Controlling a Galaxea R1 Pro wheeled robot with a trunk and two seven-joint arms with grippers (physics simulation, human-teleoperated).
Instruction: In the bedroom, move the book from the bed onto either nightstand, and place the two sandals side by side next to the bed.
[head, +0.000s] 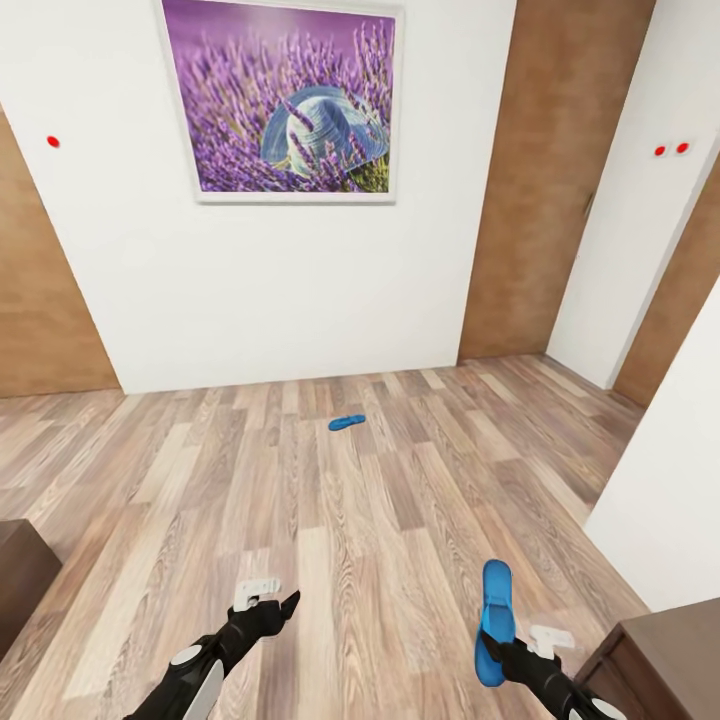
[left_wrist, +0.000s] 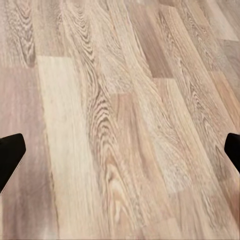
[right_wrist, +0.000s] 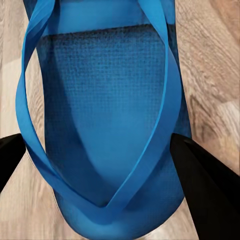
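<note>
One sandal in hand, one still out on the floor

Nearest us, our right gripper (head: 497, 645) has its fingers clamped on a blue sandal (head: 493, 620), long axis pointing away from us; our left gripper (head: 268, 600) hangs wide and empty. Well ahead on the plank floor (head: 380, 520), the second sandal (head: 347, 422) lies crosswise, slightly nearer the left arm, short of the wall with the lavender picture (head: 290, 100).

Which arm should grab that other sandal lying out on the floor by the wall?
Left, probably. The left gripper is open with nothing in it, over bare floor, while the right gripper already holds one blue sandal. The second sandal lies farther ahead.
</note>
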